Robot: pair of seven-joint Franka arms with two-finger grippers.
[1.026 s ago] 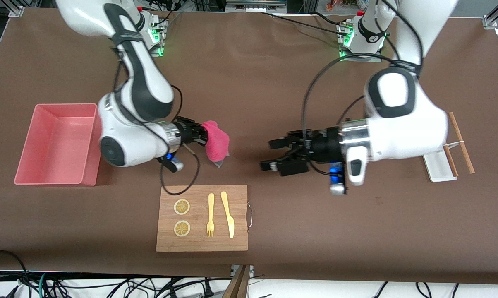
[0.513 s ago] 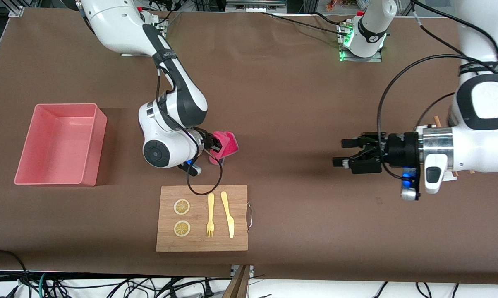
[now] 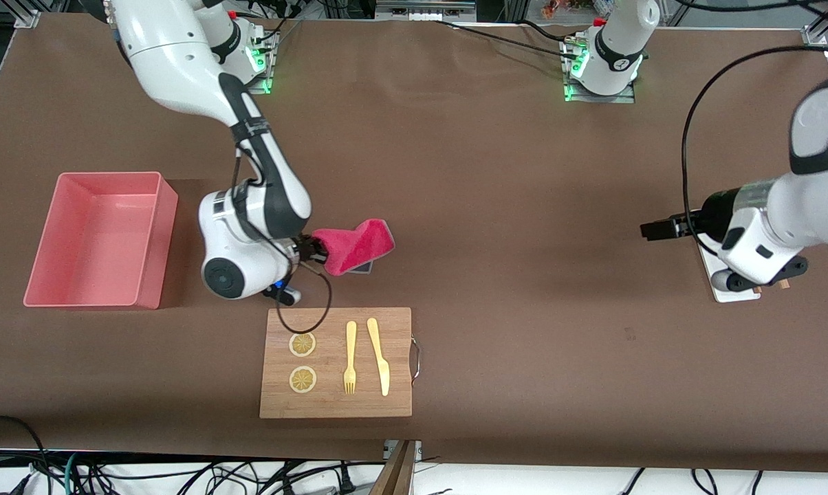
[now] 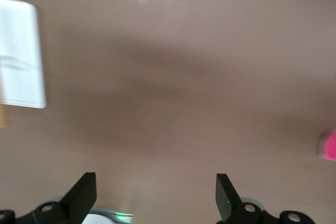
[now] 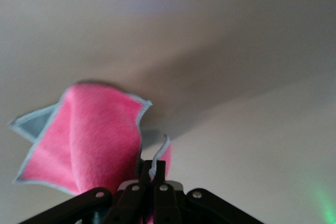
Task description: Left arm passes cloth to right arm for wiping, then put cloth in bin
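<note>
- The cloth point(image 3: 353, 245) was in the right gripper point(image 3: 312, 250), pinched by one corner, the rest drooping loose over the bare table point(image 3: 496, 179) just above the cutting board point(image 3: 336, 362) in the front view.
- From the right wrist view, the cloth point(image 5: 86, 135) hung from fingers clamped tight on its edge, grey underside showing at the folds.
- So the hand-over looked done: the cloth sat with the right arm, not the left.
- The left gripper point(image 3: 651, 229) was out at its own end of the table, over the bare top beside the white tray point(image 3: 720, 289), its jaws spread wide with nothing between them; the left wrist view showed both fingers point(image 4: 84, 195) standing well apart over bare brown surface. That arm appeared to be still drawing back.
- Wiping looked like the step in hand or about to start; whether the cloth touched the table was hard to tell, as it seemed to trail low but no clear contact showed.
- Left to do, by this reckoning: the wipe itself, then the carry to the bin point(image 3: 42, 282).
- The bin stood toward the right arm's end of the table, well apart from the cloth, with nothing in it.
- On the board lay two lemon slices point(image 3: 302, 344), a fork point(image 3: 350, 357) and a knife point(image 3: 379, 356), untouched.
</note>
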